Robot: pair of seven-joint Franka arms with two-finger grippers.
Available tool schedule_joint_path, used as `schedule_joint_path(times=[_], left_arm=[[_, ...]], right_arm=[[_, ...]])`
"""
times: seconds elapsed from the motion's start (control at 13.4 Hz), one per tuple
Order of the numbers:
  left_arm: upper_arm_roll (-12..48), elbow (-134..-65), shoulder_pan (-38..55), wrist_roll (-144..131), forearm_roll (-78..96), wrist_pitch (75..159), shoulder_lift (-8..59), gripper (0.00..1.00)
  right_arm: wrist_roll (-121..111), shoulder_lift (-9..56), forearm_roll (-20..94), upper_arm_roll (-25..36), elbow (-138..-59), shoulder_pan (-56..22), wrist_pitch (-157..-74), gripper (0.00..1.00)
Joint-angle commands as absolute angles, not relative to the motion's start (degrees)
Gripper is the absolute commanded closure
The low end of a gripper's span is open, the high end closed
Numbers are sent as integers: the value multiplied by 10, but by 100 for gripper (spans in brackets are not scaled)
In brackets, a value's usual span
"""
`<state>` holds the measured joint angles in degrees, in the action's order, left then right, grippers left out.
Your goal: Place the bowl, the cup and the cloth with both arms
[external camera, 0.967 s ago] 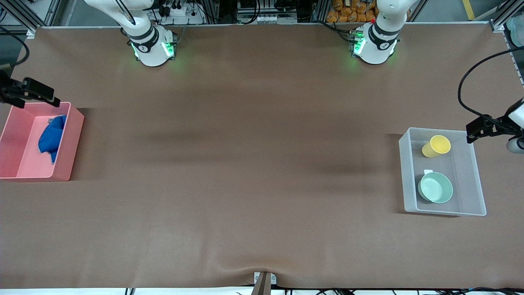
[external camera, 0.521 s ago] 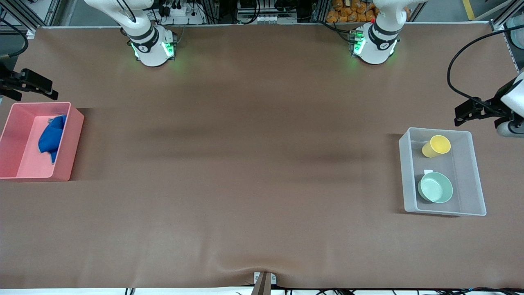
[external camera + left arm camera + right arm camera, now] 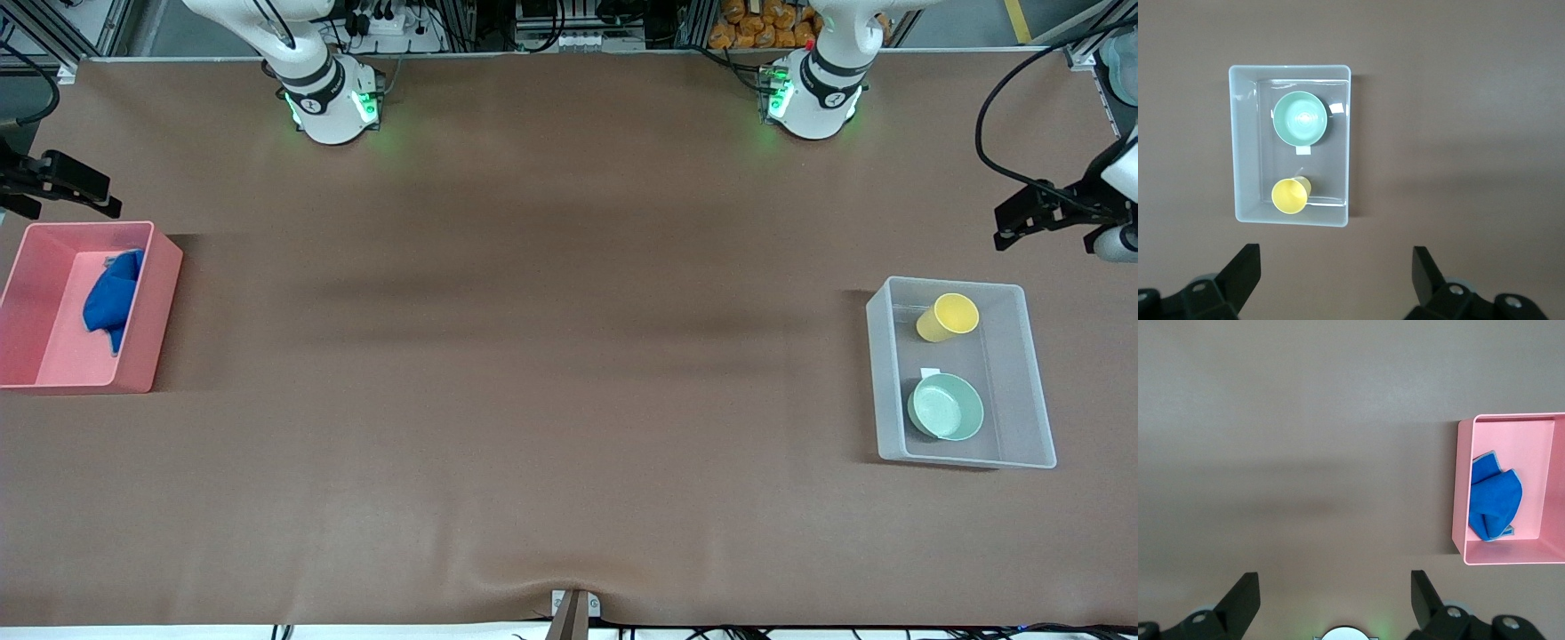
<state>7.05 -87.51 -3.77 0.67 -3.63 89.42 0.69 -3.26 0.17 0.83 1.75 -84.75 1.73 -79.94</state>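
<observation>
The mint-green bowl (image 3: 946, 407) and the yellow cup (image 3: 948, 317) sit in a clear plastic bin (image 3: 1018, 298) at the left arm's end of the table. The cup is farther from the front camera than the bowl. Both show in the left wrist view, bowl (image 3: 1299, 119) and cup (image 3: 1290, 195). The blue cloth (image 3: 113, 299) lies crumpled in a pink bin (image 3: 162, 307) at the right arm's end, and shows in the right wrist view (image 3: 1493, 495). My left gripper (image 3: 1335, 267) (image 3: 1036, 216) is open and empty, up over bare table beside the clear bin. My right gripper (image 3: 1335, 590) (image 3: 62, 182) is open and empty, up beside the pink bin.
The brown table cover (image 3: 551, 356) spans the space between the two bins. The arms' green-lit bases (image 3: 333, 102) stand along the table's edge away from the front camera. A small bracket (image 3: 573, 609) sits at the edge nearest the front camera.
My left gripper has risen off the clear bin's corner toward the bases' side. My right gripper has moved off the pink bin's edge the same way. Bowl, cup and cloth have not moved.
</observation>
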Motion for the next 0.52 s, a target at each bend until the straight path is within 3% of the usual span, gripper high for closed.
schedule_joint_path(times=[0.0, 0.45], left_arm=[[62, -907, -16, -26, -25, 894, -21, 0], [11, -932, 39, -43, -25, 893, -46, 0]], right_arm=[[-28, -10, -4, 21, -854, 7, -799, 0], [-28, -10, -3, 21, -854, 6, -798, 0]])
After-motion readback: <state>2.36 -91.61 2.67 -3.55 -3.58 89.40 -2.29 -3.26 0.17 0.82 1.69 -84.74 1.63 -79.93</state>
